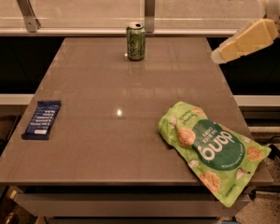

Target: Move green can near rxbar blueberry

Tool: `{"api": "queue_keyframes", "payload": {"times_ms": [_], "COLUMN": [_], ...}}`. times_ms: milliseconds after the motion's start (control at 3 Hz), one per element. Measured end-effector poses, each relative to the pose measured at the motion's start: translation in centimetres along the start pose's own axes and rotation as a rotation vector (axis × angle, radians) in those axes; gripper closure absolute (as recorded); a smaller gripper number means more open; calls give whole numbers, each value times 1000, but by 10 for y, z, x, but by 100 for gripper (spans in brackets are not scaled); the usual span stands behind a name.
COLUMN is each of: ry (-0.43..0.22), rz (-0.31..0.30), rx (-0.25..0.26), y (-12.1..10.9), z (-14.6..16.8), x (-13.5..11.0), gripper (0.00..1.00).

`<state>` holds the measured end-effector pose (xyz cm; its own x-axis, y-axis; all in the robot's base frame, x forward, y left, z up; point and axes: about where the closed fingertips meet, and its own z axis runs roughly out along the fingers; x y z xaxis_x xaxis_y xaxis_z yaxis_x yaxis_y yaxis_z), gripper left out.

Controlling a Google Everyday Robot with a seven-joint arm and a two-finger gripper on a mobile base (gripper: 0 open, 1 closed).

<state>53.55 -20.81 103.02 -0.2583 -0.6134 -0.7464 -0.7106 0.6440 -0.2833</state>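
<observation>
Left edge of table: rxbar blueberry lying flat, close to front. Far-centre, by back edge: green can upright, well apart from bar. Front right: big lime chip bag, hanging over corner. Far right: gripper up in air past table's right edge, nowhere near can, holding nothing; wide open. Nothing done yet imo: reach, grab and carry all left.

The can stands upright at the far edge of the surface, near its middle. The snack bar lies flat by the left edge, well apart from the can. The chip bag lies near right, overhanging the corner. The claw hangs over the far right edge.
</observation>
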Motion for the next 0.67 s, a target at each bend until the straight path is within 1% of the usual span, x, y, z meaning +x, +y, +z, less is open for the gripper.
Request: {"api": "queue_keyframes", "payload": {"times_ms": [333, 667], "ry": [-54, -55], "rz": [43, 43], "rx": [-39, -39], "y": [-14, -14], "z": [52, 52], "x": [-9, -9], "gripper": [0, 0]}}
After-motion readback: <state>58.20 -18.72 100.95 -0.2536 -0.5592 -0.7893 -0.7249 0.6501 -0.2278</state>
